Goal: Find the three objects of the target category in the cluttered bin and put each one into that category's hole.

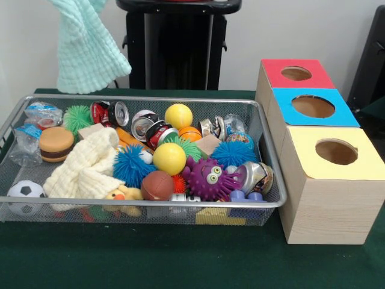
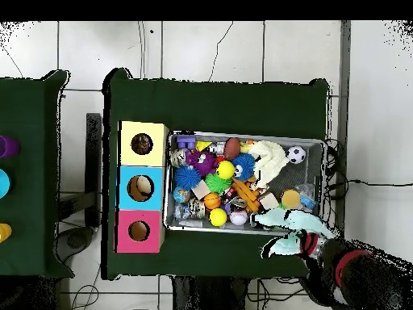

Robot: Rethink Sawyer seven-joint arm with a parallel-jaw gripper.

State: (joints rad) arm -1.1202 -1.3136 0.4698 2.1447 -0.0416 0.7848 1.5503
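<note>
The cluttered bin, a shallow wire-mesh basket, sat on the green table just beside a row of three wooden boxes, red, blue and yellow, each with a round hole in its top; that closeness probably kept the carry from bin to hole short. The bin was still crowded with yellow balls, spiky rubber balls, crushed cans, a small soccer ball, a toy burger and a cream cloth draped over other items, so some things lay partly hidden. A pale mint cloth hung from above at the bin's far left corner in the front view, and in the overhead view it dangled at the end of the arm, so the gripper appeared clamped on it, though its jaws were hidden by the fabric. The cloth seemed lifted clear so it would hang free of the clutter; which box it belonged to could not be told.
</note>
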